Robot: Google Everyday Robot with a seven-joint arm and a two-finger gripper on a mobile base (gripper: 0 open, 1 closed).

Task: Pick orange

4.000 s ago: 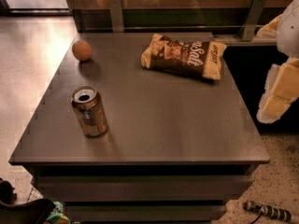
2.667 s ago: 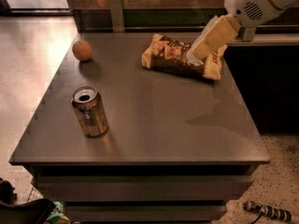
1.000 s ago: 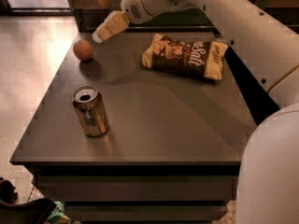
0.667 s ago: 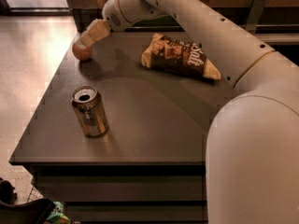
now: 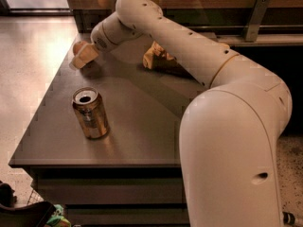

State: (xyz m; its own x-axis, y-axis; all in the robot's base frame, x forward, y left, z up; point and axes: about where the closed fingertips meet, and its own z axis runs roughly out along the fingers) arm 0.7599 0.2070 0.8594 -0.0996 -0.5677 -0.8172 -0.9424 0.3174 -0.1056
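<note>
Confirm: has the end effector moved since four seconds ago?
Yes. The end effector crossed from right of the table, past the chip bag, to the orange at its far-left corner.

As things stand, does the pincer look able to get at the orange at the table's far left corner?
Probably yes. The pincer is right at the orange, with nothing between them. The gold drink can stands nearer the front edge, and the snack bag lies off to the right.
</note>
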